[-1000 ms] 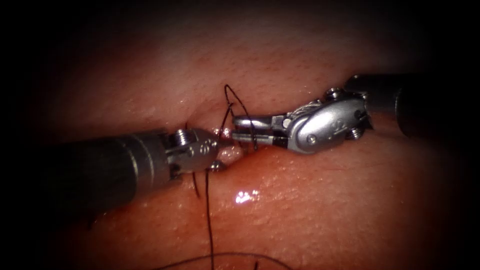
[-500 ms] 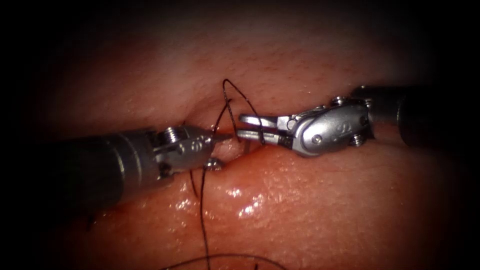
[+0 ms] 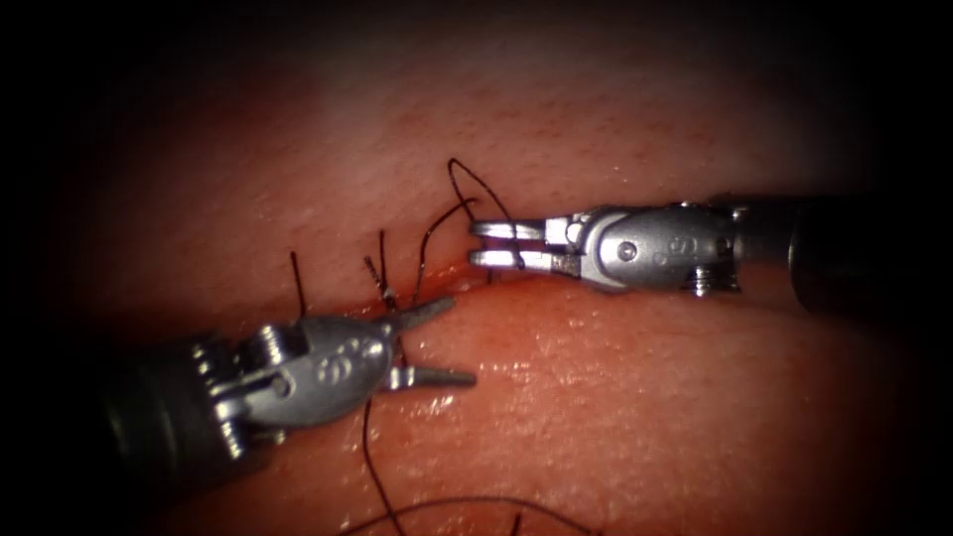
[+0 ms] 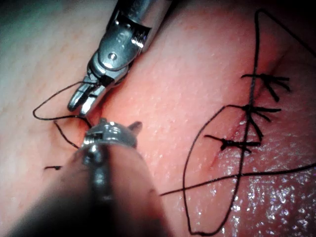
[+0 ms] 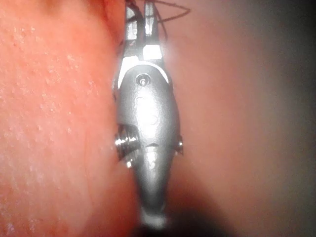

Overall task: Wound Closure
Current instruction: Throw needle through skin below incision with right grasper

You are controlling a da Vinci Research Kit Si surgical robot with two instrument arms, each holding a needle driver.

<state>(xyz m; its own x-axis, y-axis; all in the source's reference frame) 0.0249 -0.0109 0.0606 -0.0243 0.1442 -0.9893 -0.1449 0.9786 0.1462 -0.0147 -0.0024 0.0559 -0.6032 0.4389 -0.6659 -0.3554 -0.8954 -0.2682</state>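
My left tool (image 3: pixel 455 339) lies low on the left side of the cut (image 3: pixel 556 278), with its jaws spread wide and nothing gripped. Dark thread (image 3: pixel 369 447) runs down past its hinge. My right tool (image 3: pixel 478 244) reaches in level from the right. Its two jaws are slightly apart, and a loop of thread (image 3: pixel 467 179) is wound around them. The left wrist view shows the right tool (image 4: pixel 81 103) with the thread loop (image 4: pixel 49 116) at its tips, just beyond my left tool (image 4: pixel 111 136). The right tool's parted jaws (image 5: pixel 140 19) also appear in the right wrist view.
Short cut ends of thread (image 3: pixel 298 268) stand up from a knot (image 3: pixel 382 290) on the wet tissue (image 3: pixel 645 397). Three tied stitches (image 4: pixel 252 113) with frayed ends close the cut further along. A long slack thread (image 4: pixel 197 163) curls over them.
My left tool has opened its jaws and drawn back down and to the left. The right tool has levelled out, with the loop still around its jaws.
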